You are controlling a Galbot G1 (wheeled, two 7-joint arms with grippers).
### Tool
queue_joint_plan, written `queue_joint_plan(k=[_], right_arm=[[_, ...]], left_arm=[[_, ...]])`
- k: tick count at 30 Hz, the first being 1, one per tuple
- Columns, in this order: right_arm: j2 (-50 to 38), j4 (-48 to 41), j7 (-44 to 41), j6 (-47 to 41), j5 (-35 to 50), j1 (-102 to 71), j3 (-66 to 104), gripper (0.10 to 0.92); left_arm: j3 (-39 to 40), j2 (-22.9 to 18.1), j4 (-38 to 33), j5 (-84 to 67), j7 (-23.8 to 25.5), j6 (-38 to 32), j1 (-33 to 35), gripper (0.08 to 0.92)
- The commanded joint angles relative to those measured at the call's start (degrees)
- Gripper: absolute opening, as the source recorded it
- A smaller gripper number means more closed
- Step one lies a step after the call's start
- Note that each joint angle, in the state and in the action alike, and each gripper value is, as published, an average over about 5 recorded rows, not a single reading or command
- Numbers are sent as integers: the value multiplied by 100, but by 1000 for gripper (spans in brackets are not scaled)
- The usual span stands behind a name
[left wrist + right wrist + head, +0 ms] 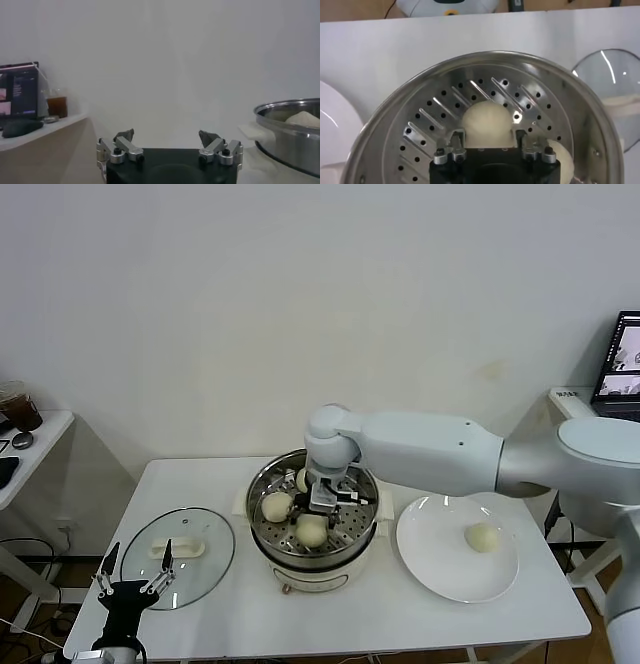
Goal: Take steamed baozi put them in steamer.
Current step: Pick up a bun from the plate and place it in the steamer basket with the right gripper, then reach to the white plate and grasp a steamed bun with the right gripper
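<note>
Right gripper (327, 496) sits low inside the steamer (266, 536), over the perforated tray (485, 95). Jaws spread wide; a baozi (487, 124) lies on the tray between the fingers (456, 137), with a sliver of gap on each side, so it is not clamped. In the head view three steamed baozi are in the steamer: one on the left of the gripper (277, 506), one just in front of it towards the robot (312, 530), one half hidden behind it at the far side (301, 480). Which of these is the one between the fingers, cannot tell from the head view. A second bun's edge (560, 156) shows beside the gripper in the right wrist view.

Fourth baozi (482, 536) rests on the white plate (430, 569), well to the right of the gripper, apart from the steamer.

Glass lid (215, 564) with white handle lies flat on the counter (400, 624), left of the steamer.

Left gripper (133, 579) is parked well above the counter's near left corner, just in front of the lid, jaws wide, holding nothing; fingers (122, 145) spread in its wrist view, steamer rim (285, 112) off to one side.
</note>
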Motion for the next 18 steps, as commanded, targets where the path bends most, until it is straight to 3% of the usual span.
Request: queue_joint_plan(k=[1,5,13,18], right_arm=[[-357,180,-93,-170,424,504,169,803],[-972,382,-348,-801,766,815,299,821],[-2765,1026,-595,-3710,1015,842,520,823],[-3839,1205,-658,-4242,610,190,964,823]], left_arm=[[-1,14,-15,-3,3,-3,1,823],[-3,30,-27,-21,7,-3,-13,823],[37,92,-37,-37,15,-4,-60,823],[129,102,-27,-21,18,-3,-93,823]])
